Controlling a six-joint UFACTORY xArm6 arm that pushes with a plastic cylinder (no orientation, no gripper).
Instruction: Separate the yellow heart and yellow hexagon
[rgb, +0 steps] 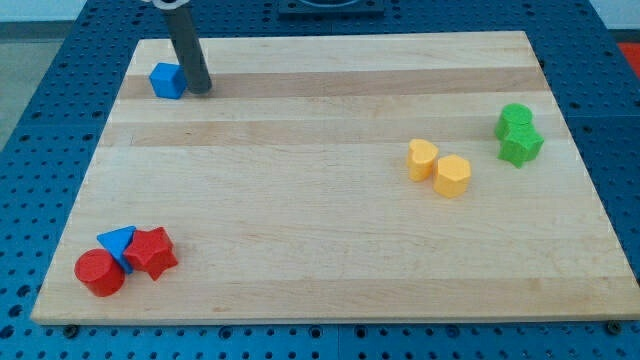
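Observation:
The yellow heart (422, 159) and the yellow hexagon (452, 176) lie side by side, touching, right of the board's middle; the hexagon is to the right and slightly lower. My tip (200, 88) rests on the board near the view's top left, far from both yellow blocks. It stands right next to a blue cube (168, 80), just at the cube's right side.
Two green blocks (518, 134) sit together near the right edge, one above the other. At the bottom left a red cylinder (99, 272), a blue triangle (118, 243) and a red star-like block (152, 251) cluster. The wooden board (300, 200) lies on a blue pegboard table.

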